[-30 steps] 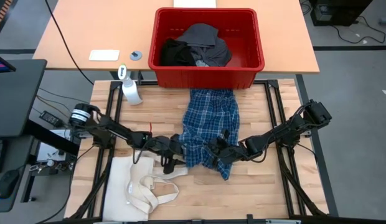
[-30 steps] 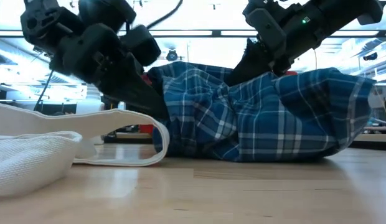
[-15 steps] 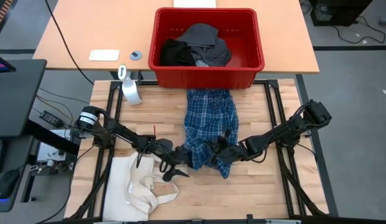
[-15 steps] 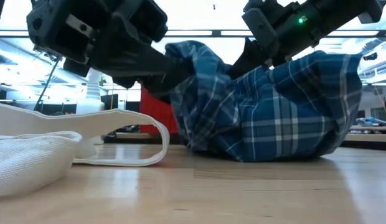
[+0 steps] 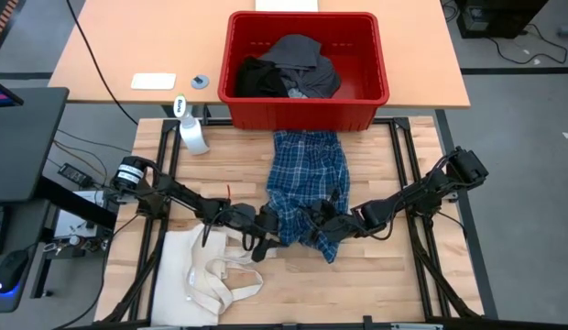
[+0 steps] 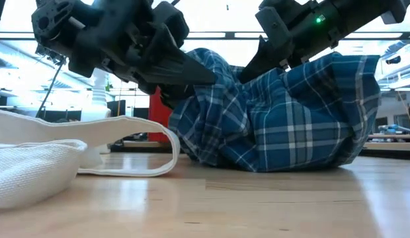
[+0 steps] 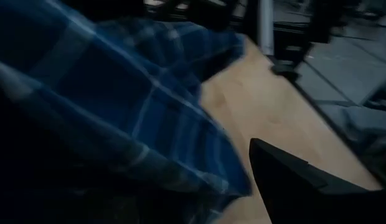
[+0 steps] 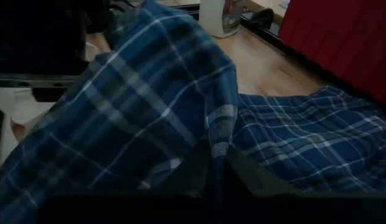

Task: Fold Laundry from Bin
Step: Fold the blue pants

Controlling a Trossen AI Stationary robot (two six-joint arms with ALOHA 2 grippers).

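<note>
- Since 0.5 s ago the left gripper (image 5: 265,229) has pushed right, further into the near-left edge of the blue plaid shirt (image 5: 305,183); low view shows that edge of the cloth lifted and bunched more around it.
- Left gripper state: about half open and closing, fingers at the cloth's edge; one dark finger (image 7: 305,183) shows beside the cloth in the wrist view.
- Right gripper (image 5: 322,223) sits at lower centre of the high view, on the shirt's near-right part, arm reaching in from the right; fabric covers the fingers, so grip can't be told.
- Shirt lies lengthwise at centre of the wooden table (image 5: 385,275), far end just below the bin (image 5: 304,103), near end heaped between the two grippers.
- Bin at top centre, holding dark garments (image 5: 289,73) in black and grey.
- Cream tote bag (image 5: 211,280) lower left, handles close to the left gripper.
- Spray bottle (image 5: 192,133) upper left of the table, well apart from the shirt.
</note>
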